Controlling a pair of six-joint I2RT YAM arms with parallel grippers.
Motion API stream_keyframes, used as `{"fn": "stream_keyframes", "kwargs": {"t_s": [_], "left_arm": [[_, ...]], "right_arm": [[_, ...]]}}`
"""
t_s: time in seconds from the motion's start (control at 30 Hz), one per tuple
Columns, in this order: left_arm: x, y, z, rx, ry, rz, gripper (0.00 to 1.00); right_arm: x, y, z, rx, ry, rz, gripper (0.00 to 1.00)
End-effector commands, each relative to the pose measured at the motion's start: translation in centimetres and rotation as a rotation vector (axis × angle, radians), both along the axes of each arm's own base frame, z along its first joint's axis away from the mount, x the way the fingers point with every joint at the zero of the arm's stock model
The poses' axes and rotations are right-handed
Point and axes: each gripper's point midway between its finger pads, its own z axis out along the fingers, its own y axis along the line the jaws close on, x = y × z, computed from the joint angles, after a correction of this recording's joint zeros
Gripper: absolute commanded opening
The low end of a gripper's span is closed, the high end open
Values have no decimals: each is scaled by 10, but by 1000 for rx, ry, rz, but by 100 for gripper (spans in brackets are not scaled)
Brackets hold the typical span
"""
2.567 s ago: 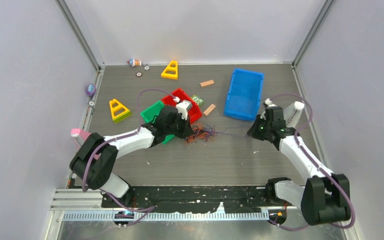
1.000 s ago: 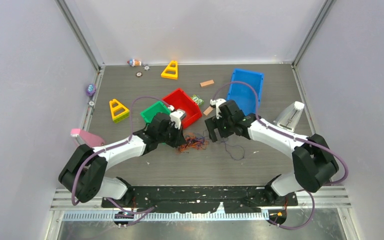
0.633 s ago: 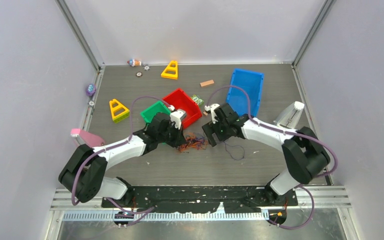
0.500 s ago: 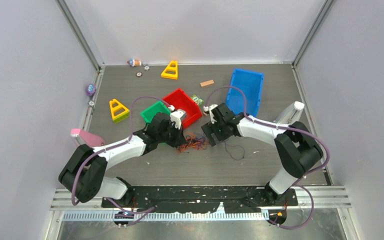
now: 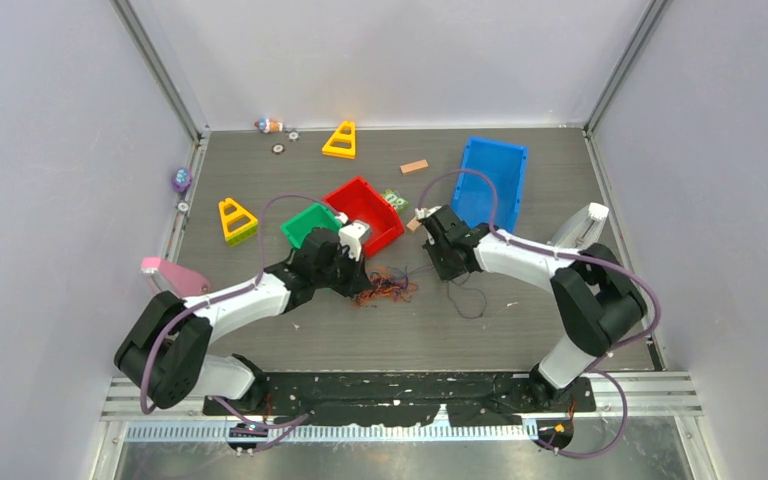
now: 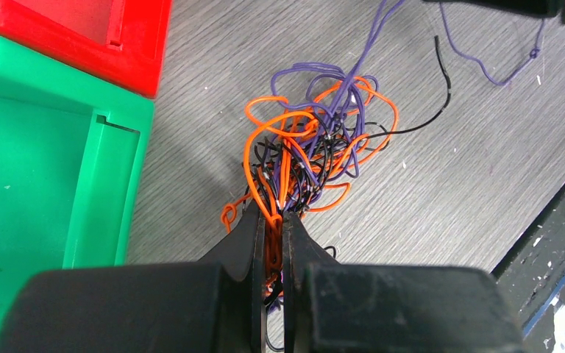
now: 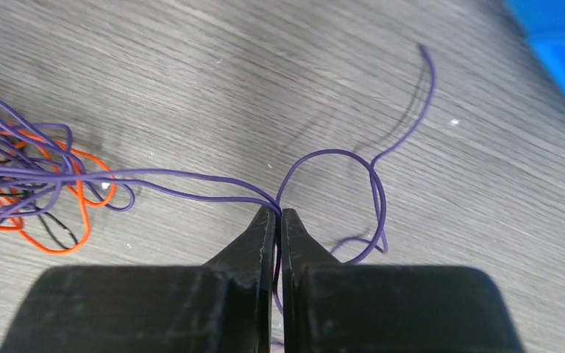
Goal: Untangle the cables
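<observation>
- The left gripper (image 6: 274, 220) clamps the tangled cables (image 6: 313, 151); the right gripper (image 7: 278, 215) pinches a purple strand (image 7: 184, 179)
- Pulling apart could cinch loops tighter or slip the strand free

Red bin (image 5: 368, 203), green bin (image 5: 302, 222), blue bin (image 5: 488, 185)

We count three bins: green bin (image 5: 300, 222), red bin (image 5: 368, 203), blue bin (image 5: 490, 185); two yellow triangles (image 5: 341, 152) (image 5: 241, 231); one tangle of cables (image 5: 388, 285).
</observation>
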Motion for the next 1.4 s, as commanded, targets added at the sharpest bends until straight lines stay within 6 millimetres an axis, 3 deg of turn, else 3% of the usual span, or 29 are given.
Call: {"fn": "stream_keyframes", "kwargs": {"t_s": [0.0, 0.2, 0.4, 0.57, 0.63, 0.7, 0.77, 0.83, 0.9, 0.97, 1.03, 1.1, 1.23, 1.37], "left_arm": [[8, 3, 15, -20, -78, 36, 0], [0, 22, 12, 12, -75, 103, 3], [-16, 42, 10, 7, -54, 180, 6], [-20, 55, 11, 19, -25, 273, 6], [-19, 63, 11, 37, -17, 321, 6], [-18, 71, 10, 57, -10, 376, 7], [-19, 70, 12, 47, -11, 371, 9], [-19, 62, 16, 16, -20, 334, 11], [-25, 45, 17, -36, 7, 248, 11], [-25, 37, 15, -53, 32, 223, 10], [-24, 32, 13, -58, 49, 209, 13], [-23, 29, 14, -62, 50, 199, 21], [-22, 25, 18, -58, 38, 168, 51], [-16, 23, 22, -18, 21, 143, 66]], "right_arm": [[24, -27, 56, 15, -207, -159, 5], [37, -65, 123, 163, -408, -347, 5], [33, -96, 177, 247, -582, -460, 5], [24, -145, 183, 205, -641, -683, 5], [21, -159, 181, 211, -649, -749, 5], [21, -160, 175, 238, -629, -755, 5], [21, -151, 169, 267, -591, -712, 5], [22, -128, 161, 322, -525, -582, 6], [15, -85, 151, 444, -404, -381, 18], [8, -60, 144, 530, -329, -269, 32], [3, -47, 136, 568, -275, -220, 48], [-1, -43, 130, 566, -246, -197, 77], [-12, -23, 125, 555, -215, -84, 82], [-20, 11, 120, 528, -175, 2, 77]]}}
